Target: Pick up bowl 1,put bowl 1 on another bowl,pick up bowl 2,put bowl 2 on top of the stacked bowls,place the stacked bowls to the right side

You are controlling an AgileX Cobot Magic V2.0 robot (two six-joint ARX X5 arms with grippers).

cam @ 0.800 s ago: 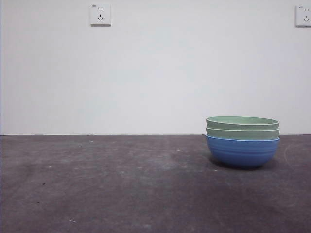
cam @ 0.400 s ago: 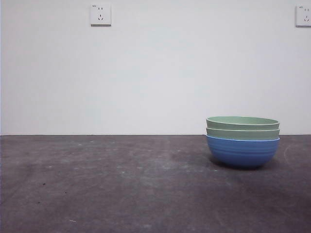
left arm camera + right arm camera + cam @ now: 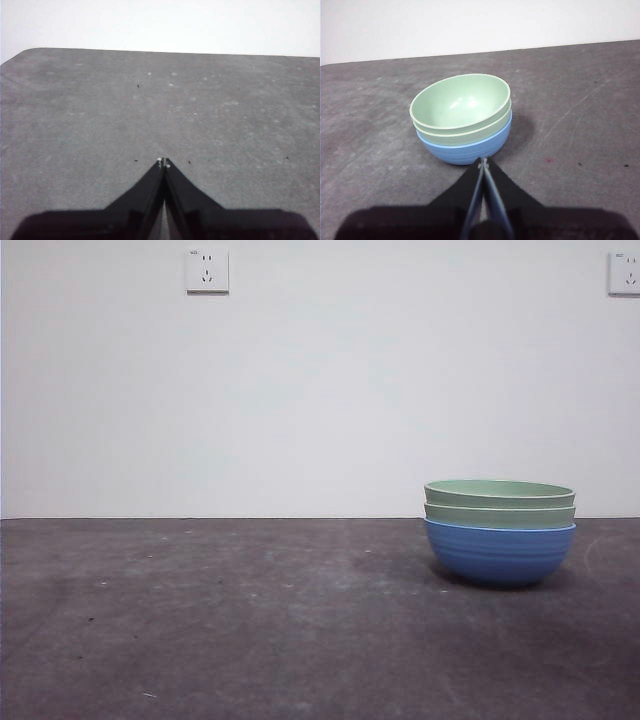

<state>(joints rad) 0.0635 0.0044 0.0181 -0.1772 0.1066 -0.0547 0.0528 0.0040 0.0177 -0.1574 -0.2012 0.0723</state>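
Now: the stacked bowls (image 3: 499, 532) rest on the table (image 3: 250, 630), unmoved since the earlier frames.
Two pale green bowls nest in the blue bowl (image 3: 465, 147); left claw (image 3: 163, 161) and right claw (image 3: 483, 161) closed, empty.

You had a dark grey worktop (image 3: 220, 620), matte, scuffed, with pale flecks and a few small dark specks. Only one item rested directly on it: the blue bowl (image 3: 499, 555), ribbed, upright, toward the right side in the front view. It carried two pale green bowls (image 3: 499, 502) nested inside it. Its shadow fell on the worktop around its base. The left wrist view showed a rounded corner of the worktop.
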